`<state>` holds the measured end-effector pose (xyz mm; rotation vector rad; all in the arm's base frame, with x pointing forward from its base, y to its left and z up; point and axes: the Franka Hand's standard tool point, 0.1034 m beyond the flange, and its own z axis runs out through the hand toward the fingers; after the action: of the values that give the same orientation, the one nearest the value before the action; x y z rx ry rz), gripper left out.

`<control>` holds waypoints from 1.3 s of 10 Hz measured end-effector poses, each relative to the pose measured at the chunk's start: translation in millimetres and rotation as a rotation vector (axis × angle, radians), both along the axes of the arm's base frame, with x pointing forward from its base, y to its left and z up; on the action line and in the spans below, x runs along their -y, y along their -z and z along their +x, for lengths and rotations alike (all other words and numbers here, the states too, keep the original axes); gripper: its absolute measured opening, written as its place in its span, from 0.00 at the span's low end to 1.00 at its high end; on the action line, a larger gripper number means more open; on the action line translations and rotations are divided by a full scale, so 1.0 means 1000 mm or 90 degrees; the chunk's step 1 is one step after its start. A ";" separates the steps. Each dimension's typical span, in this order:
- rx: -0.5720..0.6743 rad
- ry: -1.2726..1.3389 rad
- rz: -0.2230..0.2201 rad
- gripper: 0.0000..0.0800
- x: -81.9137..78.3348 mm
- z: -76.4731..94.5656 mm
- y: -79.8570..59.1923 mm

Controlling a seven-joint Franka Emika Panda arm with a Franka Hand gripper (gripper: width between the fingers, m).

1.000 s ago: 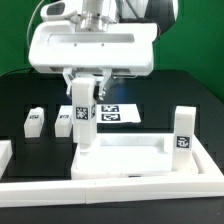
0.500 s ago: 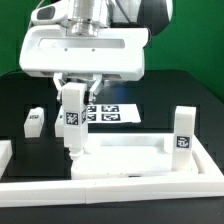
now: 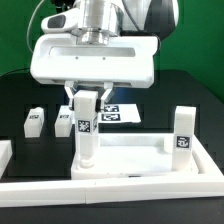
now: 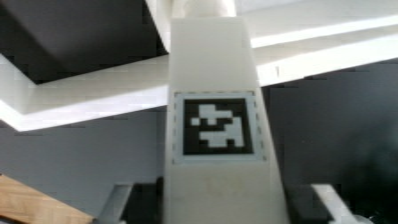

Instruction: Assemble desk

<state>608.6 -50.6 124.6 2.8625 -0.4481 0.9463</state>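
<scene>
from where i stand, the end effector (image 3: 87,98) is clamped on the top of a white leg (image 3: 86,128). it holds the leg upright with its foot at the corner socket of the tabletop (image 3: 130,152), on the exterior view's left. whether the foot is fully seated, i can't tell. the upright hold looks meant to keep it plumb for pressing in. a second leg (image 3: 182,130) stands in the right corner. one loose leg (image 3: 34,121) and another loose leg (image 3: 63,123) wait on the counter (image 3: 170,95).
</scene>
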 end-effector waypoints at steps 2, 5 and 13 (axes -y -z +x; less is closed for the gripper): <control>0.014 -0.002 -0.009 0.36 0.000 0.003 0.000; 0.016 -0.003 -0.012 0.36 0.001 0.003 0.000; 0.003 -0.006 -0.011 0.36 0.001 -0.004 0.004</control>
<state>604.6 -52.1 120.1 2.8498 -0.4243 0.9530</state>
